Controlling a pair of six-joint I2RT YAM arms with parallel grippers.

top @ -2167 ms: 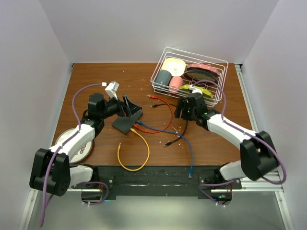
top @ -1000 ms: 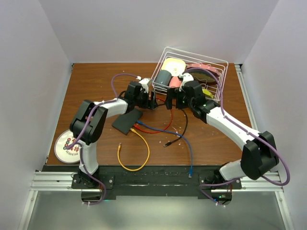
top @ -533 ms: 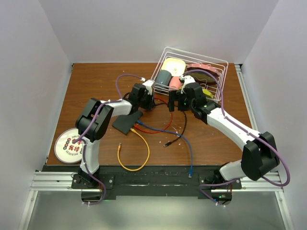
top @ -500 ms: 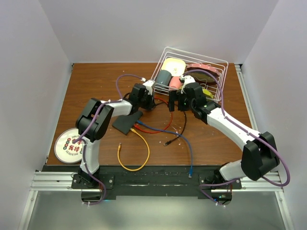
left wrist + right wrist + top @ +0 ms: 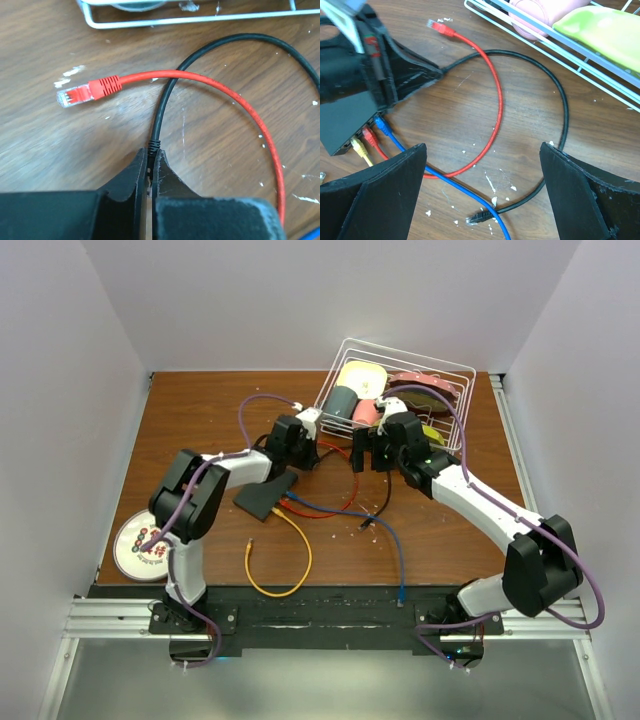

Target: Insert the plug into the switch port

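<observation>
The matte-black switch [image 5: 262, 500] lay flat on the wooden tabletop [image 5: 200, 410], with yellow, red and blue cables plugged into its ports. Just to its right, the left end effector [image 5: 151, 152] was clenched on the plug [image 5: 154, 144] of the black cable [image 5: 167, 95]. The right end effector [image 5: 482, 150] hung spread wide above the looped cables.

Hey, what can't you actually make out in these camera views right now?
- Left wrist view: the end of the black cable is buried between the fingers of the left gripper, so its plug is hidden.
- Right wrist view: the switch is cut off by the left edge and partly covered by that gripper, so its free ports cannot be counted.
- Top view: the switch's sockets are too small to see.
</observation>
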